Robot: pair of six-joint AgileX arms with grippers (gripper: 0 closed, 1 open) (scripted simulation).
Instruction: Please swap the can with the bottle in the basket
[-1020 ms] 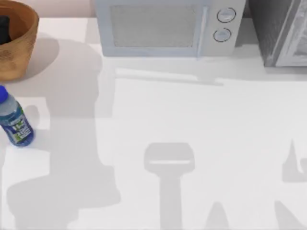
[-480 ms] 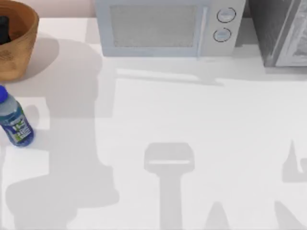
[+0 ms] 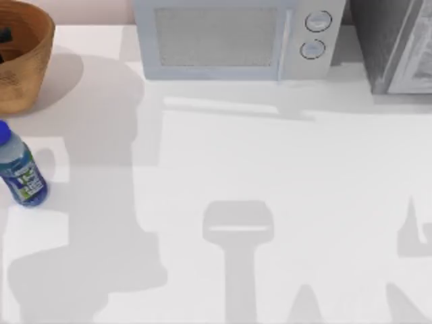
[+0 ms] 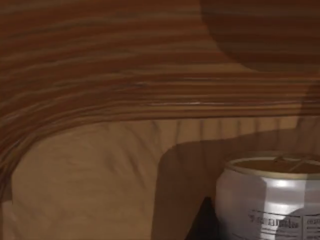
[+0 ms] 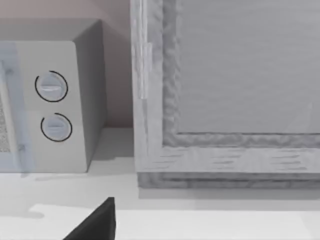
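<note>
So far, judging from above, the swap is hardly begun. In the top view the basket is sitting at the table's far left corner, partly cut off by the edge, and the bottle is standing out on the bare table near the left edge, well apart from the basket and nearer the front. It is not lying in the basket, so that half of the job is waiting. A small dark shape is showing inside the basket at the very edge; what it is I cannot tell. A microwave is standing along the back, with a grey cabinet beside it on the right.

In the left wrist view the camera is looking at the basket's wooden inner wall from close by, and the can is standing upright on the basket floor, gold top up. The can is therefore not yet out. The left gripper is seemingly working down inside the basket near the can, but whether its fingers are apart or together I cannot tell.

In the right wrist view the microwave's dials and the cabinet's framed door are facing the camera, so the right arm is hanging parked at the table's right front; its grip I cannot tell either.

What is left, as I judge it: lifting the can out, setting it on the table, then putting the bottle in.
</note>
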